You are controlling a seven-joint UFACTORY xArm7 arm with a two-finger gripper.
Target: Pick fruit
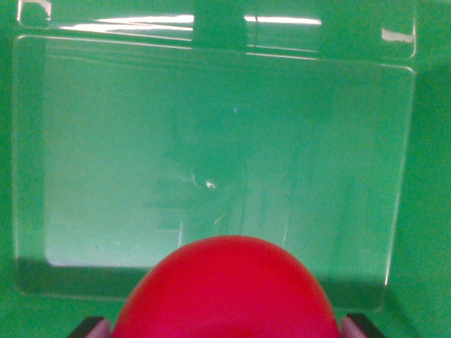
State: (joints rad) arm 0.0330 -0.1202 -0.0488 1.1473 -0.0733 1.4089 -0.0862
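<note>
Red fruit [224,292] sat nearest, pinched between the gripper's [225,327] fingers [94,328], held above the clear bin's [211,151] near edge, probably being lifted up.

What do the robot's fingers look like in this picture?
Only the tips of the gripper show, at the bottom edge of the wrist view. Each of the two fingertips looks like a small flat block, dark on the outside with a pale pinkish-grey pad on the inside. No cables, markings or any of the arm can be seen.
</note>
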